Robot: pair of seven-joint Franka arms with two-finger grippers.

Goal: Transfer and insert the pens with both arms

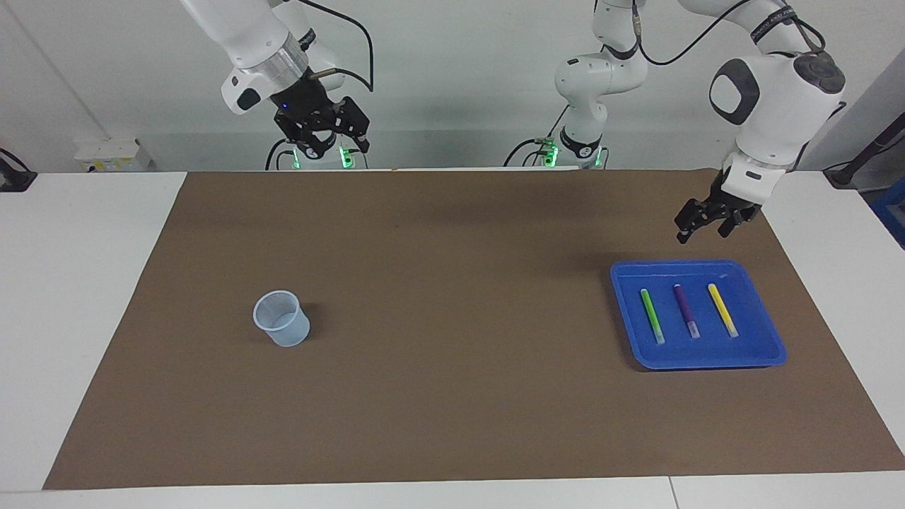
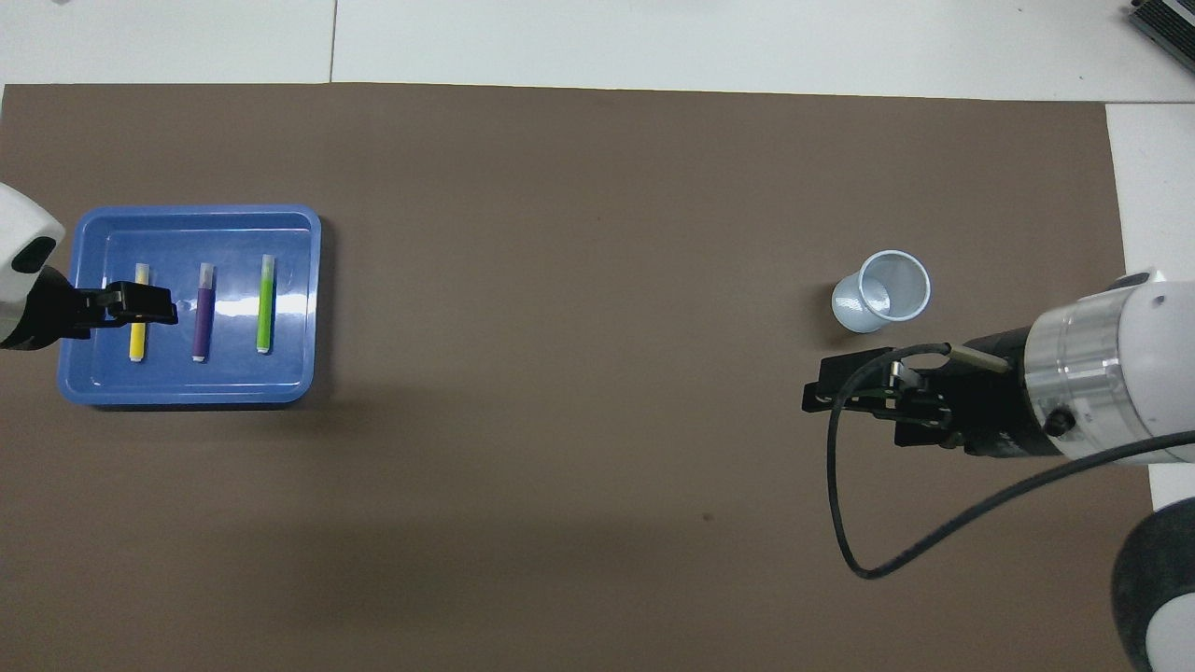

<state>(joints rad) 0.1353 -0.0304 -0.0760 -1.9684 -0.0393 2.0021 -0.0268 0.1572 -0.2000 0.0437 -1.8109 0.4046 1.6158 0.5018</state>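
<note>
The three pens lie side by side in a blue tray [image 1: 771, 350] at the left arm's end of the counter [image 1: 438, 396]: the green pen [image 1: 651, 315] toward the middle of the counter, the purple pen [image 1: 686, 309] between, the yellow pen [image 1: 722, 309] outermost. Each is short and slim with a pale whitish tip, and all three tips point away from the robots.

The left gripper [image 1: 700, 227] hangs in the air above the tray's edge nearest the robots, clear of the pens, its fingers spread wide and holding nothing. Seen from overhead, the left gripper [image 2: 140, 303] covers part of the yellow pen [image 2: 137, 338], yet the facing view shows it well above the tray and touching none of them.

The right gripper [image 1: 327, 134] is raised at the right arm's end of the counter, well apart from the pens, its fingers open and empty. A pale translucent cup [image 1: 281, 318] stands upright on the brown mat [image 1: 452, 212] at that end.
</note>
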